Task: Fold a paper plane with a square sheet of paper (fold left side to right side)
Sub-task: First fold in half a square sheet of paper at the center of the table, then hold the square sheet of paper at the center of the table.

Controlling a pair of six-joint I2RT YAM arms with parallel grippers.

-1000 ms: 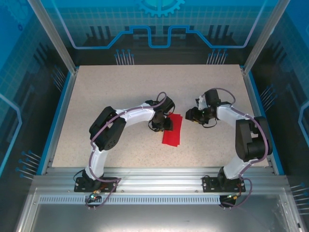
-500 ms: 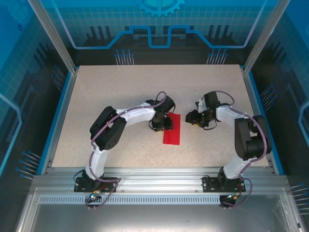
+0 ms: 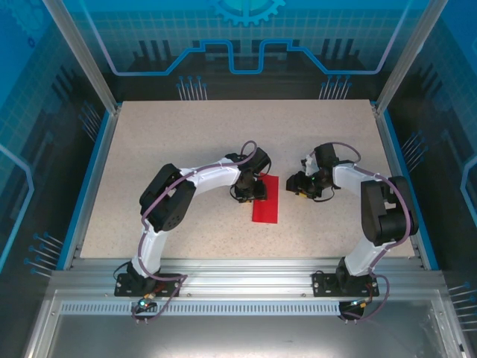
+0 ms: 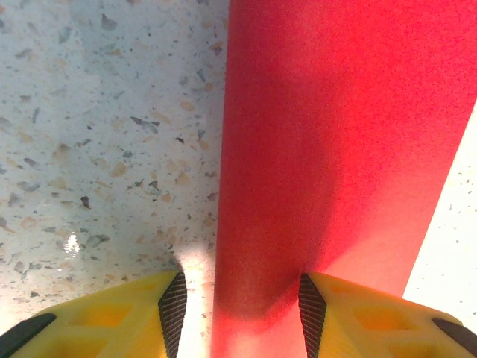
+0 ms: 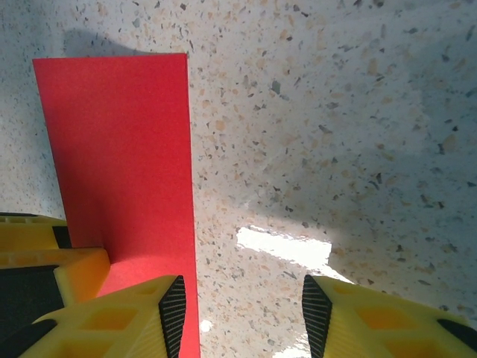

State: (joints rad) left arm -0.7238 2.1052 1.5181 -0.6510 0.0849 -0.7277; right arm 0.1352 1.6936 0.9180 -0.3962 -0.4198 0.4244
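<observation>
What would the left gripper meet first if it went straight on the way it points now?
Most likely the square sheet of paper: the left gripper, jaws open, straddles one edge of it, with the table right beneath. How near it is, I cannot tell.

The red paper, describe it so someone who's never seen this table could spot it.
On the speckled beige table, look near the middle, between the left gripper and the right gripper. The square sheet of paper lies flat there as a narrow strip, the left gripper over its left edge. It is the only bright red thing.
</observation>
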